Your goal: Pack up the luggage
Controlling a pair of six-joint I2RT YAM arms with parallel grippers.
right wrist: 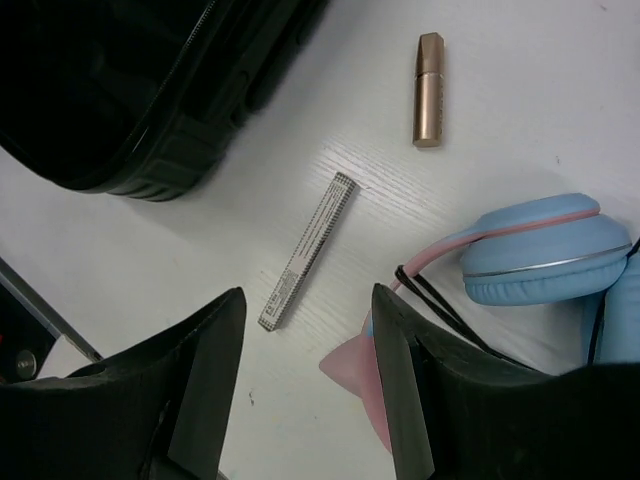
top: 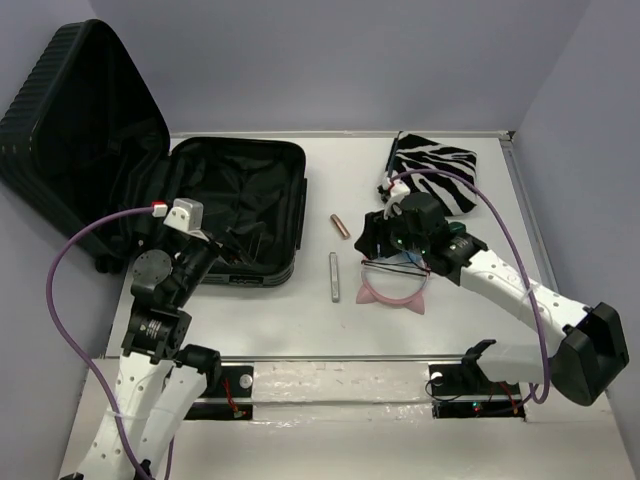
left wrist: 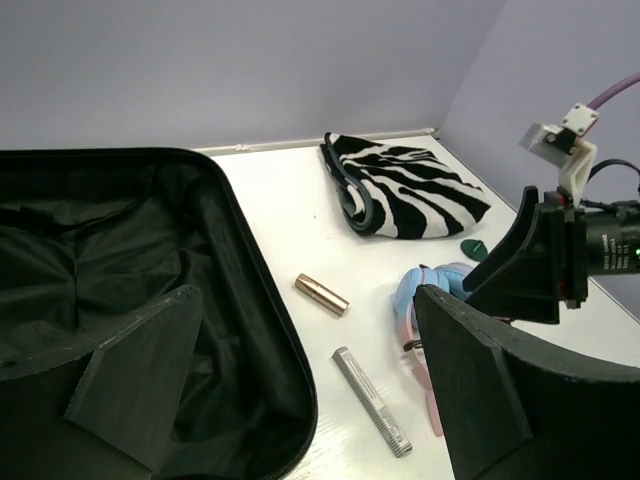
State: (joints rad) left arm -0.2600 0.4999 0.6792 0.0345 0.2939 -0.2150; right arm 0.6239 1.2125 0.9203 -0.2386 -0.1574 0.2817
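Observation:
The luggage [top: 235, 205], a large black ribbed suitcase, lies open at the left with its lid [top: 75, 120] standing up; its black lining shows in the left wrist view [left wrist: 120, 260]. My left gripper [top: 228, 248] is open and empty over the suitcase's near right edge [left wrist: 310, 380]. My right gripper [top: 368, 243] is open and empty, well above the table [right wrist: 305, 370]. Blue-and-pink cat-ear headphones [top: 393, 285] lie by its right finger [right wrist: 420, 380]; they also show in the right wrist view [right wrist: 540, 255]. A grey stick [right wrist: 308, 250] and a rose-gold tube [right wrist: 430, 90] lie beyond the fingers.
A zebra-striped pouch [top: 432, 180] lies at the back right. The grey stick [top: 334, 276] and rose-gold tube [top: 340, 225] lie between the suitcase and the headphones. A small green piece [left wrist: 474, 249] lies near the pouch. Walls close the back and right.

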